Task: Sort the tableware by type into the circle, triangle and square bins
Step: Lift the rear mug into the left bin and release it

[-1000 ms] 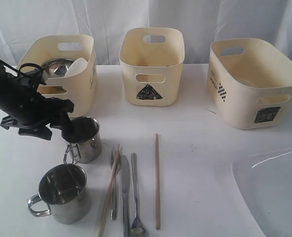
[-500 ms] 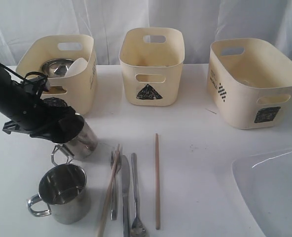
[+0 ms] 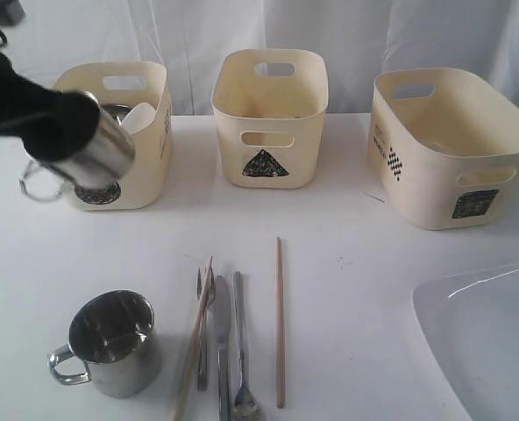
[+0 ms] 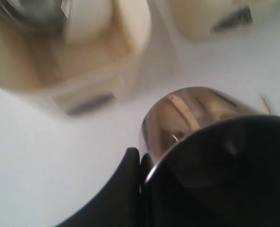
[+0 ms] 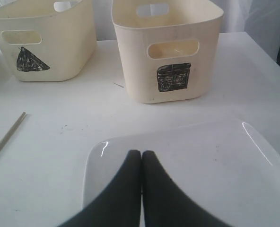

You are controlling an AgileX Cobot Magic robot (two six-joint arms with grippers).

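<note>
- At the far left, the left fingers [image 4: 126, 182] are clamped on the rim of the held mug [image 3: 103, 158], with one finger against the outside of its wall.
- This mug hangs tilted, clear of the worktop [image 3: 347, 219]. Its handle points low and to the left, and in the exterior view it sits in front of the circle bin [image 3: 150, 74].
- The circle bin stands at the back left. We see a bowl [image 3: 117, 111] and a white plate [image 3: 142, 116] inside it. The mug partly hides its scribbled mark.
- The second mug [image 3: 110, 342] stands upright at the front left, handle to the left.
- Just right of it, three pieces of cutlery [image 3: 223, 338] lie side by side. A slanted chopstick [image 3: 195, 338] lies across the leftmost piece.
- A straight chopstick [image 3: 279, 320] lies alone, a little apart to the right of the cutlery.
- The triangle bin [image 3: 270, 110] stands at the back, in the middle.
- The square bin [image 3: 444, 167] stands at the back right, the widest of the three.
- The near plate [image 3: 483, 342] lies at the front right.
- The right fingers [image 5: 130, 184] are pressed together with nothing between them, over that plate's near edge.
</note>
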